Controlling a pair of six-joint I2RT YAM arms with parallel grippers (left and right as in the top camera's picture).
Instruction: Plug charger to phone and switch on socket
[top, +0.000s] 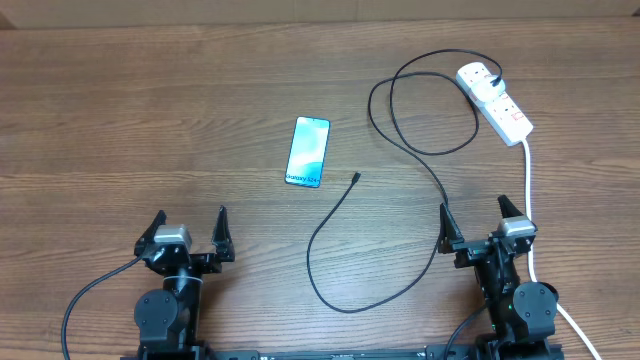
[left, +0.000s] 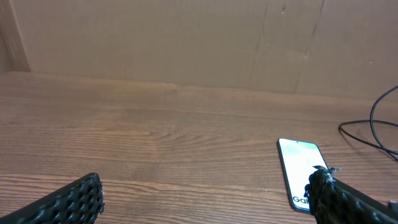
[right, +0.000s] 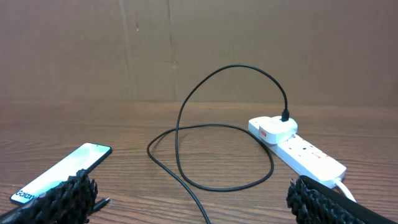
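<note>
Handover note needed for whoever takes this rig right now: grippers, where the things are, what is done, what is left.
Left gripper: jaws open, empty, at the near table edge. Right gripper: likewise.
Phone: flat mid-table, screen up.
Charger: connector tip lies loose right of the phone, not touching it; its other end is at the power strip, far right.
Done: nothing at the phone.
Left: put tip into phone, switch strip on. Switch state unreadable.
</note>
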